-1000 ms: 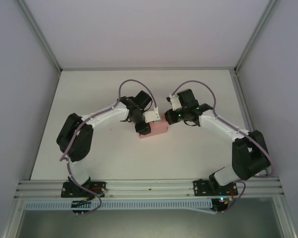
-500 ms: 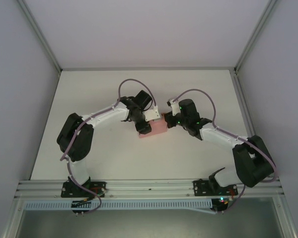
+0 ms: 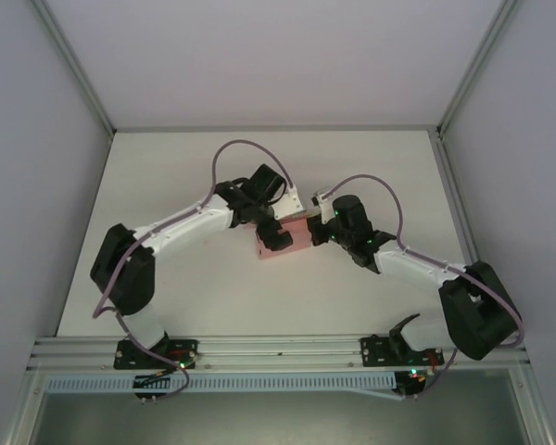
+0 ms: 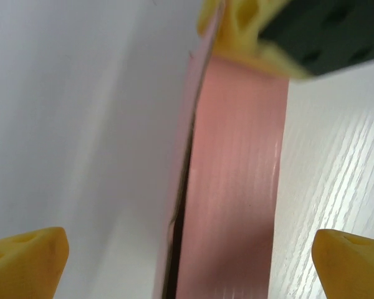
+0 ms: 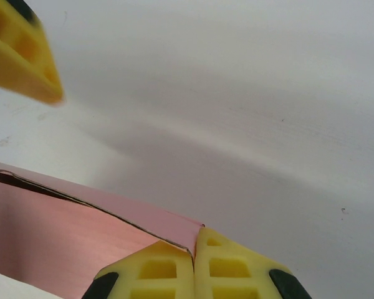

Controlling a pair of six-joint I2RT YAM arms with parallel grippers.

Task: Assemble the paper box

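The pink thin-card paper box is showing at the middle of the white wood-grain table, between the two arms. Bare tabletop is lying open on its far side and out to the left and right. The near side is widening toward the aluminium rail where the bases are bolted.

The left gripper is reaching over the box's left end w/ jaws spread wide. Its yellow fingertips are showing at both bottom corners of the left wrist view, one each side of the paper box, both apart from it. The right gripper is pinching the box's right end. In its own wrist view the right gripper is pressing both pads together on a corner of the card.

Grey enclosure walls are hemming the table on three sides. Purple cables are looping above each wrist. The two claws are crowding each other across the box, approx. a box-length apart.

From above, both claws are covering the box's ends. A dark seam is gaping along one long edge. The left finger is blurring at the right wrist view's top-left corner. Can't tell whether the box is resting on the table or is lifted off it.
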